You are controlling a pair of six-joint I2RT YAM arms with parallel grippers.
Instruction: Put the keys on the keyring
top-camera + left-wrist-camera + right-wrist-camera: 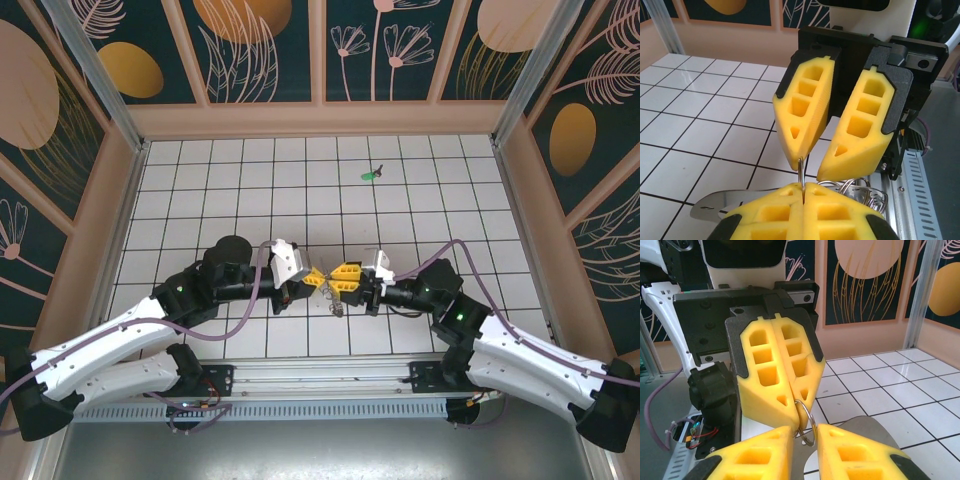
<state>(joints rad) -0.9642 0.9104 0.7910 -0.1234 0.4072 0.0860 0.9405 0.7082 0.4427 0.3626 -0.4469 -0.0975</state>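
At the centre of the top view the left gripper [318, 278] and right gripper [344, 273] meet tip to tip over the white tiled floor [230, 190], with a flat grey metal piece [710, 205] just beneath them. The left gripper's fingers are pressed together on the keyring [809, 421], whose thin loop hangs between the right gripper's spread fingers. The key [372, 174] lies well apart, upper middle of the frame, its long axis seemingly slanting from the green head at lower left to the dark stem at upper right.
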